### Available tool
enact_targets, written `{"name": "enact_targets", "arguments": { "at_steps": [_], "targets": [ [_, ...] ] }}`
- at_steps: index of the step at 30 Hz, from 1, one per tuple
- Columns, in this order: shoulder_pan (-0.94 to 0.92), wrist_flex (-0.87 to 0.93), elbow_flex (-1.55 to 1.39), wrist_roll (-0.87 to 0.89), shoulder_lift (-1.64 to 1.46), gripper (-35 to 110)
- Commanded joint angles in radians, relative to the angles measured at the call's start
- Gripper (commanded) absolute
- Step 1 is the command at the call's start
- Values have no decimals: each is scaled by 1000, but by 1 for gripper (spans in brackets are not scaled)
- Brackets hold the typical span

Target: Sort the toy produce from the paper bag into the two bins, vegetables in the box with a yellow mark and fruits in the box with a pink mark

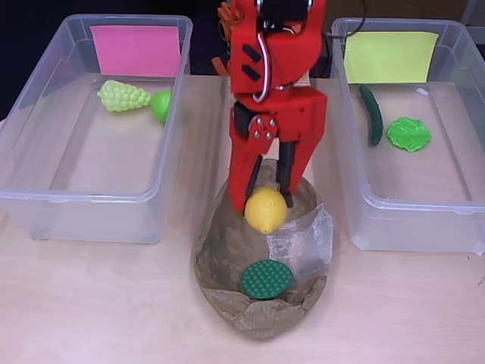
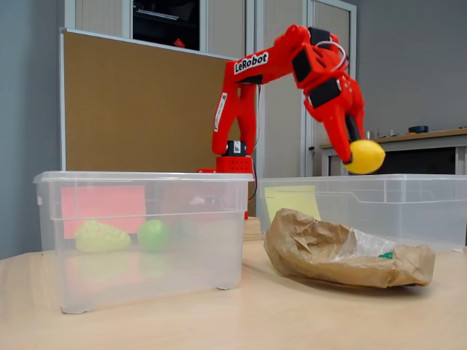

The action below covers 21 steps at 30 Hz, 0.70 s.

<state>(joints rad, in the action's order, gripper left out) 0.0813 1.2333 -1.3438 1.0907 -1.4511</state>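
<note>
Right now your fingers (image 1: 267, 199) are pinching the yellow lemon (image 1: 265, 210) from either side, and the fixed view shows it lifted well clear of the paper bag (image 2: 343, 255), hanging above it rather than touching it. That height looks deliberate: you need it, I'd judge, to carry the lemon over a bin wall without clipping the rim. The bag lies crumpled on its side on the counter (image 1: 114, 303) between the two bins, its mouth gaping toward the near edge in the overhead view, and a round dark green piece (image 1: 266, 279) sits inside it, not yet sorted. To the left in the overhead view, the pink-marked bin (image 1: 45, 121) holds a bunch of pale green grapes (image 1: 123, 96) and a green round fruit (image 1: 161, 106) just beside it. To the right, the yellow-marked bin (image 1: 455, 212) holds a dark cucumber (image 1: 371, 114) and a green leaf (image 1: 408, 134). A lemon counts as fruit, so the pink side is probably your target.
</note>
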Motion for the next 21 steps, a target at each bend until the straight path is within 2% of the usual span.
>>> {"name": "enact_targets", "arguments": {
  "at_steps": [1, 7, 11, 16, 21],
  "targets": [
    [-86, 86, 5, -48, -138, 10],
    [-314, 284, -20, -40, -238, 8],
    [-480, 351, -35, -6, -265, 8],
    [-695, 345, -143, 37, -296, 8],
    [-862, 253, -301, 84, -337, 8]
  ]
}}
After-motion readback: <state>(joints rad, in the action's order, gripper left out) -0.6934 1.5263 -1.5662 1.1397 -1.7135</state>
